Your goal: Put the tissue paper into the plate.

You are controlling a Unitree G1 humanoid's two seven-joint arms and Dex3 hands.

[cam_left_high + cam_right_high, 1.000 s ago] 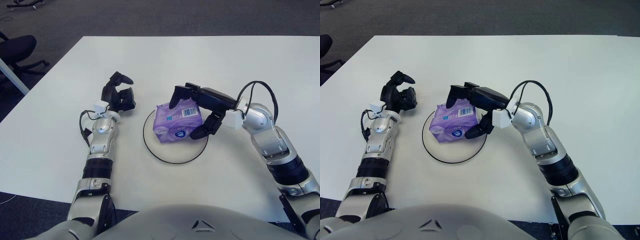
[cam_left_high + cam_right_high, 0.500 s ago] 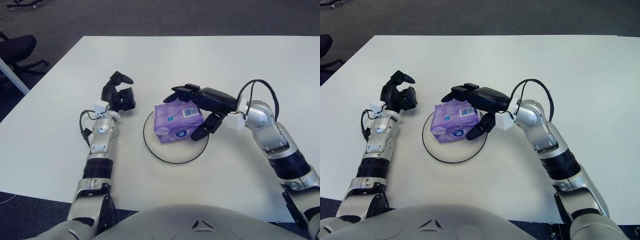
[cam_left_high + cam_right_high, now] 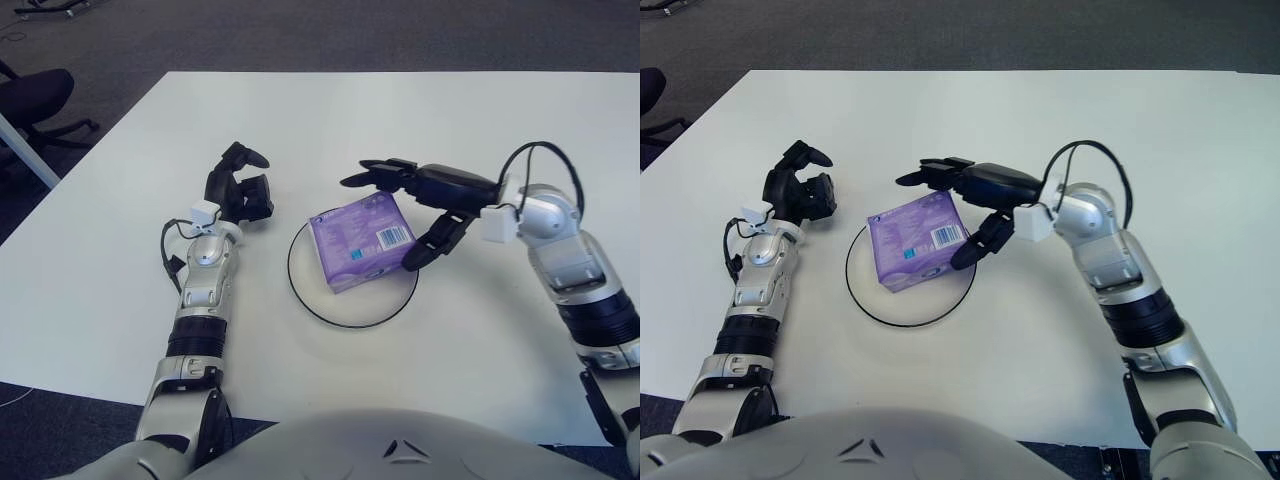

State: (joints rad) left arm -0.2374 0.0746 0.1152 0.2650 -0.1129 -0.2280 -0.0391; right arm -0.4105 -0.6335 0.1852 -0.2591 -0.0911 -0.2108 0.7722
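Right hand [image 3: 415,205] open beside purple tissue pack [image 3: 362,239], barcode up, lying in plate [image 3: 310,300].

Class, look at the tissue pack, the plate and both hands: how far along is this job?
Done: the purple tissue pack lies in the plate. In hand: nothing; the right hand shows open just right of the pack, not gripping it. The left hand shows idle left of the plate. Left: probably only drawing the right arm away.

Glossy purple plastic tissue pack [image 3: 362,241] lies in a plate on a smooth matt white table [image 3: 400,110].
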